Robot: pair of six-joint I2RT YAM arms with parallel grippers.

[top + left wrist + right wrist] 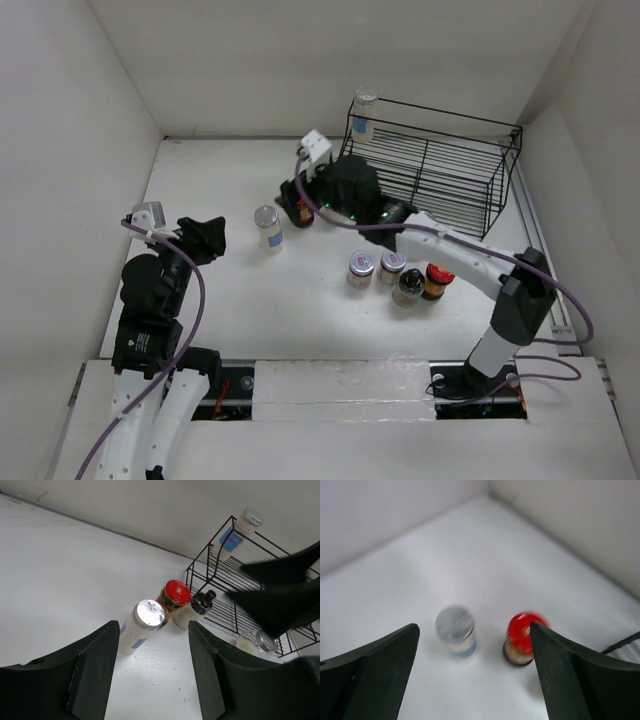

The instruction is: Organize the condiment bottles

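A silver-lidded jar (267, 228) of pale grains and a red-lidded brown jar (176, 594) stand near each other on the smooth white table (220, 320), lids up and long axes vertical. The right gripper (474, 626) hangs above the pair, its black fingers spread wide and holding nothing, its arm stretched across to the left. Four more jars (409, 286) cluster upright mid-table. A clear jar (364, 113) sits at the far left corner of the black wire rack (440, 165). The left gripper (216, 238), fingers parted and empty, faces the silver-lidded jar.
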